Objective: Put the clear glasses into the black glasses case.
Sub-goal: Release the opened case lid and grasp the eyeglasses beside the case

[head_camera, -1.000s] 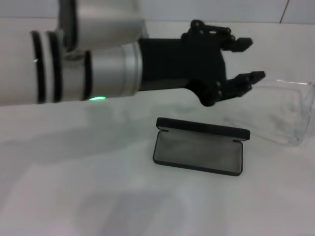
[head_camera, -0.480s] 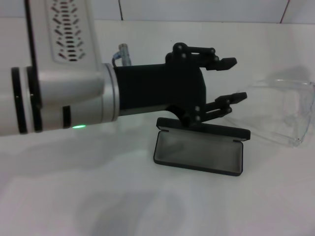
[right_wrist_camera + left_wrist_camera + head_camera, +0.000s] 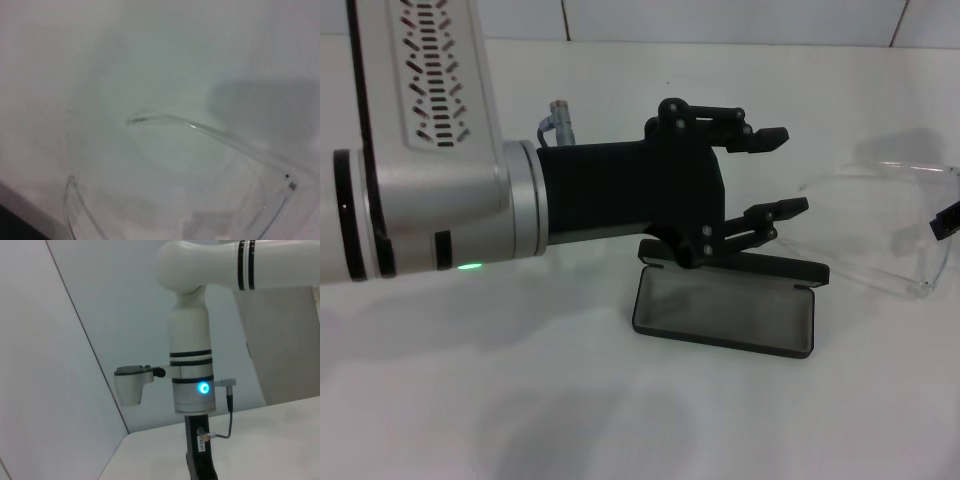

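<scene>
Head view: bright, even overhead light. White worktop (image 3: 470, 400) near overexposed; soft diffuse shadows under left arm (image 3: 430, 190) and ahead of black glasses case (image 3: 724, 308). Slight overall softness. Clear glasses (image 3: 895, 230) low-contrast, faint edge highlights only. Left wrist view: dimmer, grey walls, blue indicator light glowing. Right wrist view: soft focus, washed out, grey shadow patch on worktop.

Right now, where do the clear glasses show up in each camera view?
Head view: the clear glasses lie at the right edge, right of the black glasses case.
Left wrist view: not in it.
Right wrist view: they fill the lower half, temple arms on white.
Shared landmark: the white table.
</scene>
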`<state>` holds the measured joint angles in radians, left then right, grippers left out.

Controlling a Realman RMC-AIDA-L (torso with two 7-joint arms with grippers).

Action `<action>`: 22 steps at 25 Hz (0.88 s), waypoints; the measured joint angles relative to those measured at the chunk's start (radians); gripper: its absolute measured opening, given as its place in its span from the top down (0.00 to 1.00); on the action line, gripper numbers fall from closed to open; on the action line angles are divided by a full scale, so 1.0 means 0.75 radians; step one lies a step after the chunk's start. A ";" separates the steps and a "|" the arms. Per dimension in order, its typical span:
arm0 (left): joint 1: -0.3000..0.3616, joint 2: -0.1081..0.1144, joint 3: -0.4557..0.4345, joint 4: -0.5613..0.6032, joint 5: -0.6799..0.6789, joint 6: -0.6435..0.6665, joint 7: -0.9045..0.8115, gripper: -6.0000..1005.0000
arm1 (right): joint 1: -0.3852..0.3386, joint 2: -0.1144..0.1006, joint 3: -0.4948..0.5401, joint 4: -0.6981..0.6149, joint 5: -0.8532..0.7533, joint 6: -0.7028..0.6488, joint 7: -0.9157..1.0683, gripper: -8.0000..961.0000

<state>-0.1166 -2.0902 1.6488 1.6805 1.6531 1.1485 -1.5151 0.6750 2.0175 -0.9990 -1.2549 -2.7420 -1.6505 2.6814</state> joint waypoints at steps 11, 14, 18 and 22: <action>-0.056 -0.001 -0.003 -0.078 -0.002 0.000 0.026 0.51 | 0.009 -0.004 0.002 0.144 0.000 0.129 -0.011 0.40; -0.057 -0.001 -0.005 -0.084 -0.002 -0.001 0.029 0.51 | 0.011 -0.005 0.002 0.150 0.002 0.158 -0.021 0.46; -0.059 -0.001 -0.016 -0.101 -0.013 -0.008 0.044 0.51 | 0.017 -0.008 0.010 0.171 0.024 0.165 -0.044 0.63; -0.065 0.000 -0.021 -0.139 -0.070 -0.008 0.079 0.51 | 0.034 -0.014 0.008 0.223 0.032 0.163 -0.047 0.70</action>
<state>-0.1655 -2.0905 1.6329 1.5762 1.6007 1.1426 -1.4559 0.7006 2.0070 -0.9928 -1.0879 -2.7182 -1.5283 2.6464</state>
